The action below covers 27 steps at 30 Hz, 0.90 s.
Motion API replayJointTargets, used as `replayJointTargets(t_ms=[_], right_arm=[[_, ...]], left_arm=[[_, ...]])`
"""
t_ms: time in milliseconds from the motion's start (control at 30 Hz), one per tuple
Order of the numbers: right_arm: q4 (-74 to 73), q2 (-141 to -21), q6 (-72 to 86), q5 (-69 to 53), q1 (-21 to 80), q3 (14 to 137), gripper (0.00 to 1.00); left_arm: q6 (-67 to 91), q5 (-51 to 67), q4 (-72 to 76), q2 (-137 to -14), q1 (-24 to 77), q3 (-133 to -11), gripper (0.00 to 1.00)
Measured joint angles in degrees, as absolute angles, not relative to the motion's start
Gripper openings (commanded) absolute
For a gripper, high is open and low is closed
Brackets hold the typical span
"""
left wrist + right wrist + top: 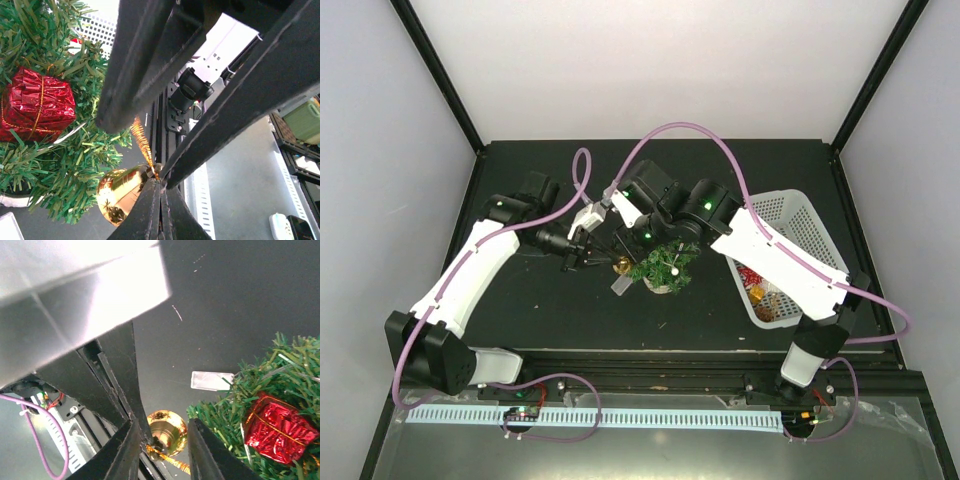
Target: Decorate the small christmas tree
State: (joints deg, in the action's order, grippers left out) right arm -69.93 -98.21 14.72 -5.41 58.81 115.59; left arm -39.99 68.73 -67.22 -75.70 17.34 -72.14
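Note:
The small christmas tree point(663, 265) stands mid-table on its cream pot, and a red foil gift point(37, 105) hangs in its branches point(75, 160). Just left of the tree hangs a gold bell point(619, 264). My left gripper point(161, 187) is shut on the twisted gold cord point(141, 140) at the top of the bell point(120, 192). My right gripper point(164, 425) comes in from above, open, with a finger on either side of the bell point(167, 432) and not pressing on it. The gift point(277, 432) and tree point(220, 415) lie to the right of it.
A white slatted basket point(790, 240) with more ornaments sits at the right, partly under the right arm. A small white tag point(212, 381) lies flat on the black table beside the tree. Both arms crowd the tree's left side.

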Motion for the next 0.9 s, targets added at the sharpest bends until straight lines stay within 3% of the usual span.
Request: replayJointTargets(t_ms=[267,900], right_arm=[[-70.3,-97.0,15.5,-2.4,58.8,115.9,0.4],[-70.2,-89.3,18.4,8.7,58.8,111.2,0.4]], left_arm=[[-40.0,67.6,-66.5,-74.8,17.3,-70.3,0.01],[-39.2,65.5,-63.3,-74.8,17.4,-66.9,0.02]])
